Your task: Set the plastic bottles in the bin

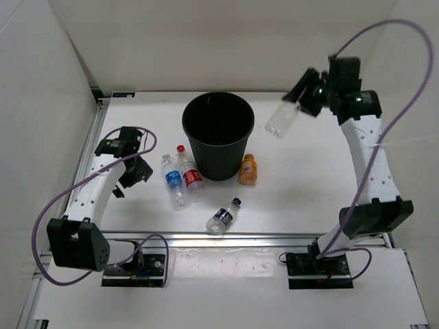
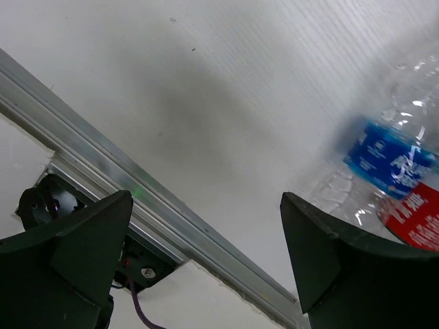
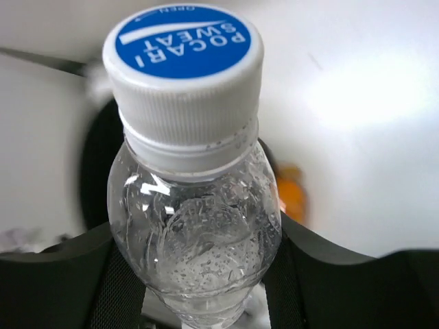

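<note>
My right gripper [image 1: 300,96] hangs in the air to the right of the black bin [image 1: 218,133], shut on a plain clear bottle [image 1: 281,120] that slants down toward the bin. The right wrist view shows this bottle [image 3: 195,233] wedged between the fingers [image 3: 65,281], its white cap with a blue top pointing up toward the camera. On the table in front of the bin lie a blue-label bottle [image 1: 173,179], a red-label bottle [image 1: 191,176], a short orange bottle [image 1: 248,169] and a dark-label bottle [image 1: 224,216]. My left gripper [image 1: 130,179] is open and empty, left of the blue-label bottle [image 2: 391,154].
An aluminium rail [image 2: 137,199] runs along the table's near and left edges. White walls enclose the table at the back and on both sides. The bin's dark rim [image 3: 99,171] and the orange bottle [image 3: 291,192] appear blurred behind the held bottle.
</note>
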Robot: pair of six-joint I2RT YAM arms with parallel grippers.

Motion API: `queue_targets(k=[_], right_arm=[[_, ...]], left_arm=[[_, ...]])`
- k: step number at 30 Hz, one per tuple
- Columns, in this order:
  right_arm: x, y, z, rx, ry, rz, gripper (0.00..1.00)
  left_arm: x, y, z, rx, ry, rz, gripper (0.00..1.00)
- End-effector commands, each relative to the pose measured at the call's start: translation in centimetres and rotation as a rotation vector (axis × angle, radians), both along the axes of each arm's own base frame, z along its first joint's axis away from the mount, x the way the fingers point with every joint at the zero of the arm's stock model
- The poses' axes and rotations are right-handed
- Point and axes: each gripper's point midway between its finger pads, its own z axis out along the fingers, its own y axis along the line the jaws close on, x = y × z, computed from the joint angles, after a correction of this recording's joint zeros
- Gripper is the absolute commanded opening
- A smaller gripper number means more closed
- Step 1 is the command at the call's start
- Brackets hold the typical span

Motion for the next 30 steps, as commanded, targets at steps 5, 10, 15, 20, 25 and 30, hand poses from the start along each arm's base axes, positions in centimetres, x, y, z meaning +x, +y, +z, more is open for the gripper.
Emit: queue_targets(k=[5,10,15,20,25,30], right_arm=[[4.1,11.1,9.0,-0.018,-0.323,0.286,0.43],[3.5,17.8,4.3,-0.078,-0.302,0.465,0.93],[1.4,17.1,2.7,-0.120,-0.241,0.505,1.00],[-0.2,14.0,6.0,-0.132,-0.312,0.458,1.00],[-1.8,12.0,5.7,-0.139,-0.285,0.427,1.00],[-2.8,11.5,4.5,-0.149,-0.242,0.432,1.00]], left_arm=[[1.2,-0.8,-1.3,-0.028,0.021,0.046,1.00],[2.9,-2.1,-1.3,-0.091,-0.008,0.011,1.00],[5.4,-5.9,-1.6,-0.281,-0.082,-0.113,1.00],[6.1,-8.5,-3.0,-0.416,-0.073,-0.180,1.00],[7.1,-10.1,-4.5,-0.476,-0.064,-0.220,1.00],[7.4,-11.3,-7.0,-0.490,-0.013,-0.274,1.00]])
